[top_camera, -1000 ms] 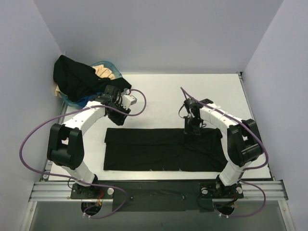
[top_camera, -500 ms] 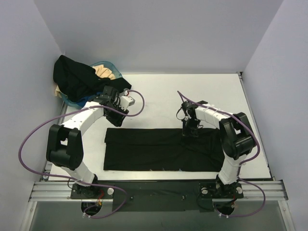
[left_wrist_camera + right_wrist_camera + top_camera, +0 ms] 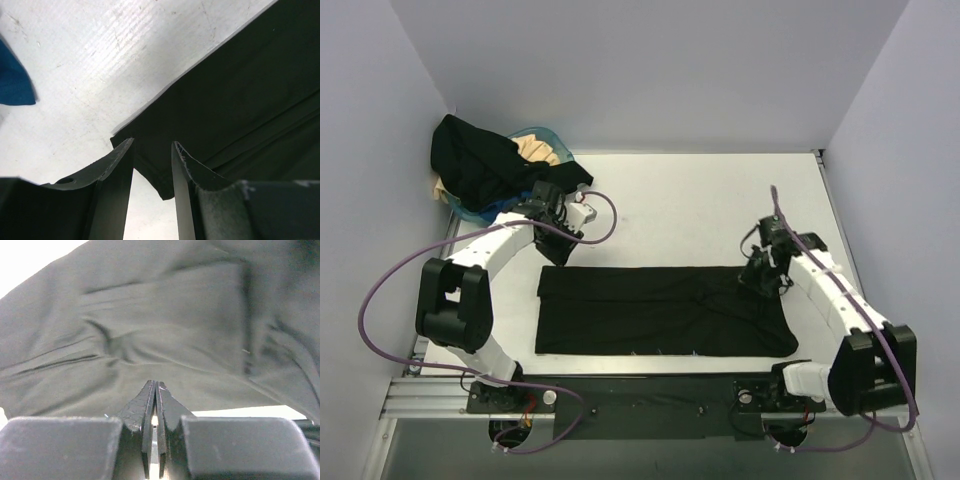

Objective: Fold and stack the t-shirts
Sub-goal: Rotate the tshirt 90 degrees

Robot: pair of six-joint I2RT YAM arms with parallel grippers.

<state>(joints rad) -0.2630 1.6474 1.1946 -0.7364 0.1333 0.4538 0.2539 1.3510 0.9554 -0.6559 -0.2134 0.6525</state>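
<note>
A black t-shirt (image 3: 660, 310) lies flat on the white table, folded into a long rectangle. My left gripper (image 3: 556, 252) is open just above the shirt's far left corner. In the left wrist view that corner (image 3: 155, 175) shows between the spread fingers of the gripper (image 3: 153, 142). My right gripper (image 3: 754, 280) is shut and empty at the shirt's far right edge. In the right wrist view the gripper (image 3: 156, 383) points at the creased black cloth (image 3: 165, 325). More t-shirts, a black one (image 3: 470, 160) and a cream one (image 3: 535, 150), are heaped in the basket.
The teal plastic basket (image 3: 548, 133) stands at the far left corner of the table (image 3: 700, 200). A blue patch (image 3: 12, 80) shows at the left edge of the left wrist view. White walls close the back and both sides.
My right arm has swung out to the right, taking its shut gripper from right of the middle of the shirt's far edge to the far right edge. My left gripper has barely moved.
</note>
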